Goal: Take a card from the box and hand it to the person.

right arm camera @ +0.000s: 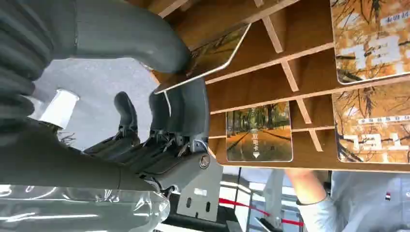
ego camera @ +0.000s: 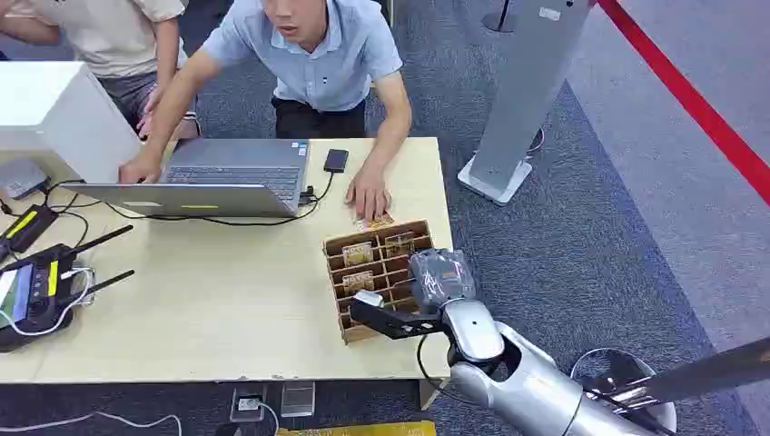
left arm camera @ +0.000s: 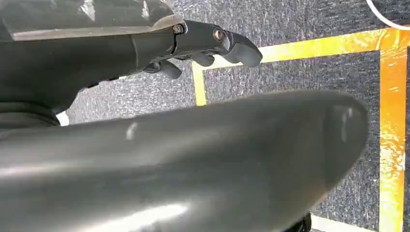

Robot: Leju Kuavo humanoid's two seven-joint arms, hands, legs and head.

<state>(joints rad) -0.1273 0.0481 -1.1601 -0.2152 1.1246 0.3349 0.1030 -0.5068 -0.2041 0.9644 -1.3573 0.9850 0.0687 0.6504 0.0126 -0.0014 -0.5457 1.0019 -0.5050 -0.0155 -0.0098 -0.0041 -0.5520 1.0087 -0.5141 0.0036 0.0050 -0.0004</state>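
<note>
A wooden box point(ego camera: 381, 272) with slots stands at the table's right end, with several autumn-picture cards point(ego camera: 357, 254) upright in it. My right hand point(ego camera: 434, 280), wrapped in clear plastic, is at the box's right side. In the right wrist view its thumb point(right arm camera: 130, 36) and fingers point(right arm camera: 186, 108) pinch one card point(right arm camera: 208, 53) by its edge, tilted over the box's dividers point(right arm camera: 270, 82). Other cards point(right arm camera: 259, 131) sit in their slots. A person's hand point(ego camera: 368, 193) rests on the table behind the box, over a loose card point(ego camera: 374, 222). My left hand point(left arm camera: 212, 43) hangs over the floor, holding nothing.
An open laptop point(ego camera: 227, 173) and a phone point(ego camera: 336, 160) lie on the table beyond the box. Black controllers with cables point(ego camera: 36, 291) sit at the left end. A second person stands at the back left. A grey stand point(ego camera: 518, 100) rises to the right of the table.
</note>
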